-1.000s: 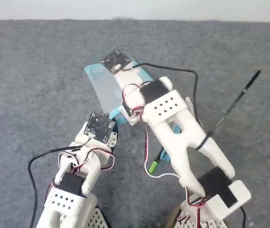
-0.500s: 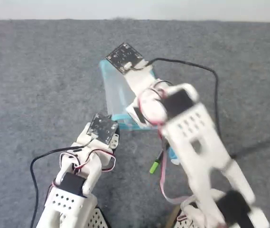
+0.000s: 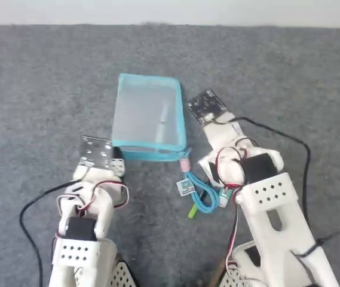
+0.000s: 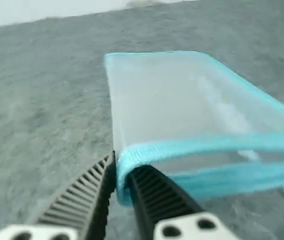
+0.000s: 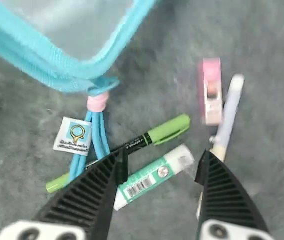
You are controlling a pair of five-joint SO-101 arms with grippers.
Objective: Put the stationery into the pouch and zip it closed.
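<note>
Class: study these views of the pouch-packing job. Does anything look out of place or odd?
Yes. The green marker, white green-labelled stick, pink block and white pen lie scattered on the grey carpet beside the translucent blue-edged pouch, not in it. The left gripper pinches the pouch's corner.

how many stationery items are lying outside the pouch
4, all beside the pouch, under the right tool: green pen, labelled tube, pink item, pale pen. Others may be hidden.

Pouch (image 3: pixel 147 116), pens (image 5: pixel 167 128) on grey carpet (image 3: pixel 38 89)
</note>
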